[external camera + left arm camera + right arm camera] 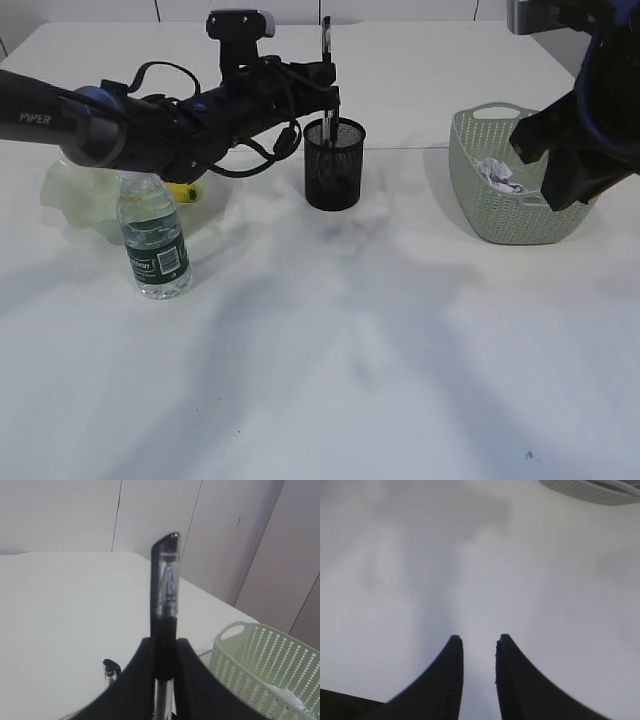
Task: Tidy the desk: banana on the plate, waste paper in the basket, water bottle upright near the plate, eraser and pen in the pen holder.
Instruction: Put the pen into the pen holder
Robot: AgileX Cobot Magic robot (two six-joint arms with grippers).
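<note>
Nearest the exterior camera, the clear plastic water bottle with a green label (155, 237) stands upright, left of and nearer than the black mesh pen holder (335, 162). Behind the bottle, further left of the holder, a yellow banana (183, 192) lies on the pale plate (75, 195). Directly above the holder, the left gripper (164, 655) is clamped on a black capped pen (165, 597), held vertical. Right of the holder, the pale green perforated basket (505, 180) contains crumpled white paper (497, 172). Beside that basket, the right gripper (479, 645) hangs over bare table with its jaws parted, holding nothing.

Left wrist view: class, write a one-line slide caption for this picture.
Left pincer shut on an upright pen, capped end up, above the white table, with the green basket to its right.
</note>
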